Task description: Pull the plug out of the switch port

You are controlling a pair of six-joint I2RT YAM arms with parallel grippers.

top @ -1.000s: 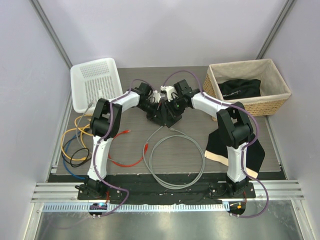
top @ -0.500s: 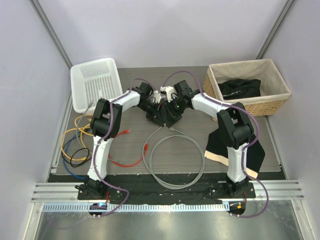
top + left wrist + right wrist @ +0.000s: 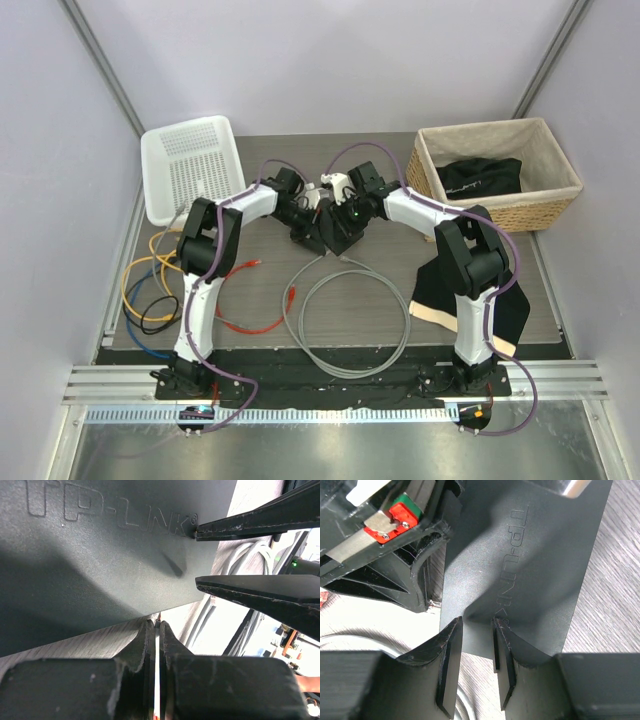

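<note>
Switch [image 3: 520,575] sits under the part-open tips of our right claw [image 3: 476,666]; left claw [image 3: 156,645], shut on a thin plug tab, we judge, needs a straight pull away.

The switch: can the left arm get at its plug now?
Probably yes. The left pincer is shut at the switch edge; the right pincer is part open over the top face, leaving that side free. The plug itself is hidden.

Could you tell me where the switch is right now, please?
In the top view, the switch sits mid-table toward the back, between the left gripper and right gripper, above the grey cable coil.
</note>
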